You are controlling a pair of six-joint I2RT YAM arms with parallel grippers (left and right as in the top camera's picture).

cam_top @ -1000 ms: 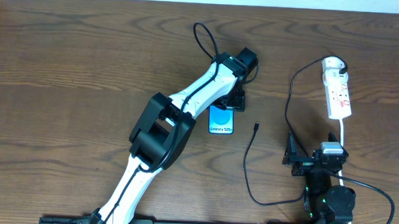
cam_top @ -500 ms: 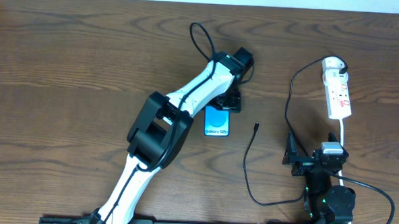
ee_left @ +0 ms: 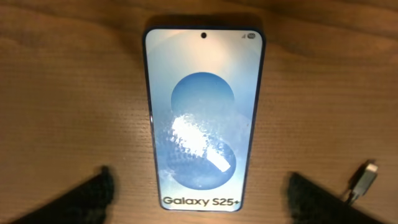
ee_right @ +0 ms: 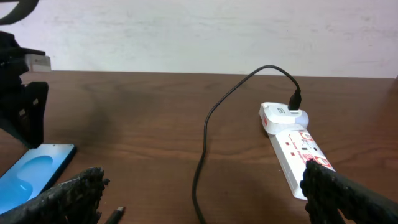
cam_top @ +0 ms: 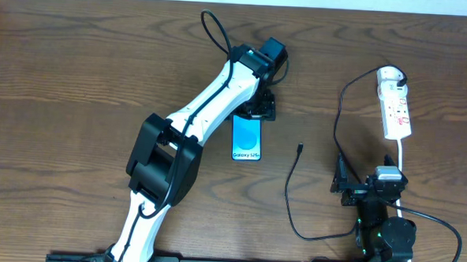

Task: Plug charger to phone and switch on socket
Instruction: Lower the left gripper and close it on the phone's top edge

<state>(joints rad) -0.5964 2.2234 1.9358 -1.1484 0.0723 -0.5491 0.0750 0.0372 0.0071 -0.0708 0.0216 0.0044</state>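
The phone (cam_top: 246, 138) lies flat, screen up, on the wooden table (cam_top: 78, 77). My left gripper (cam_top: 259, 108) is over its far end, open and empty. In the left wrist view the phone (ee_left: 202, 118) fills the middle, and the gripper's (ee_left: 199, 183) fingers stand wide on either side without touching it. The charger's connector tip (cam_top: 300, 147) lies loose to the right of the phone, and also shows in the left wrist view (ee_left: 364, 180). Its black cable (cam_top: 289, 204) loops to the plug (cam_top: 399, 75) in the socket (cam_top: 396, 106). My right gripper (ee_right: 202, 186) is open and empty, raised over the table just in front of the socket.
The socket's white cord (cam_top: 402, 166) runs toward the right arm's base (cam_top: 383, 232). In the right wrist view the socket (ee_right: 292, 146) is ahead to the right, the cable (ee_right: 205, 143) ahead in the middle and the connector tip (ee_right: 115, 213) low on the left.
My left arm has swung left and toward the far side. The phone has shifted a little to the left. The right arm, cable and socket have not moved.
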